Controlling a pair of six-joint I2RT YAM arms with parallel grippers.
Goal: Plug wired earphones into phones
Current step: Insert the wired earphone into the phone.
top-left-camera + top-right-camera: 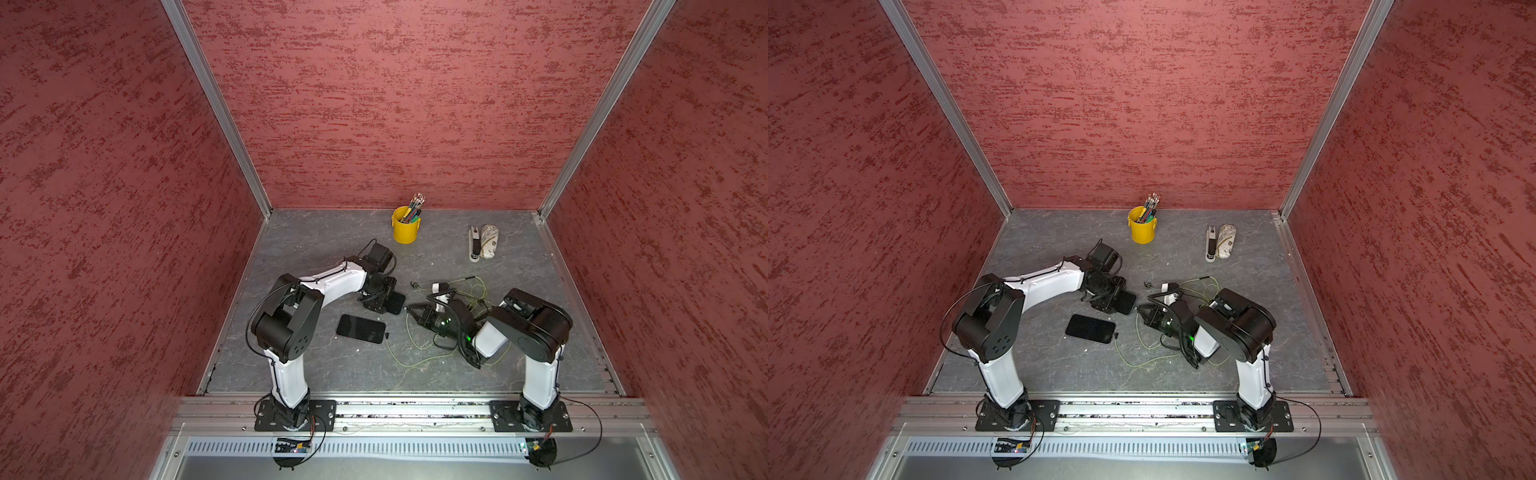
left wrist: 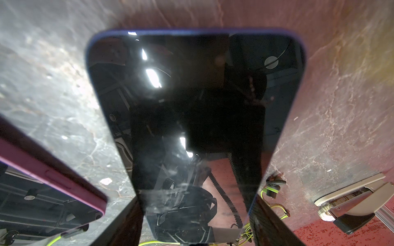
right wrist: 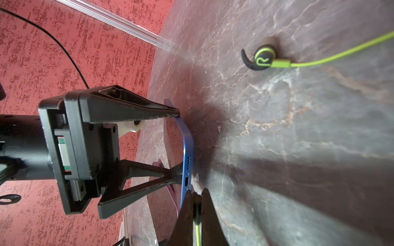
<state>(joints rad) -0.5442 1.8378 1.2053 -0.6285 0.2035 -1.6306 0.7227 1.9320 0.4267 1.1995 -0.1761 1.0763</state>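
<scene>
The blue-edged phone [image 3: 187, 157] is held tilted above the grey table [image 1: 316, 249], on the arm-base side of the yellow pen pot [image 1: 406, 226]. Its long axis runs across the table, and its port end faces the right gripper [image 3: 197, 192]. That gripper's fingers are pressed together on a black plug [image 3: 197, 207] just short of the port. The left gripper [image 3: 178, 142] has its fingers spread and clamped on the phone's long edges. A purple-cased phone [image 1: 360, 328] lies farther from the pot, with an earphone plug [image 1: 385, 334] at its end.
</scene>
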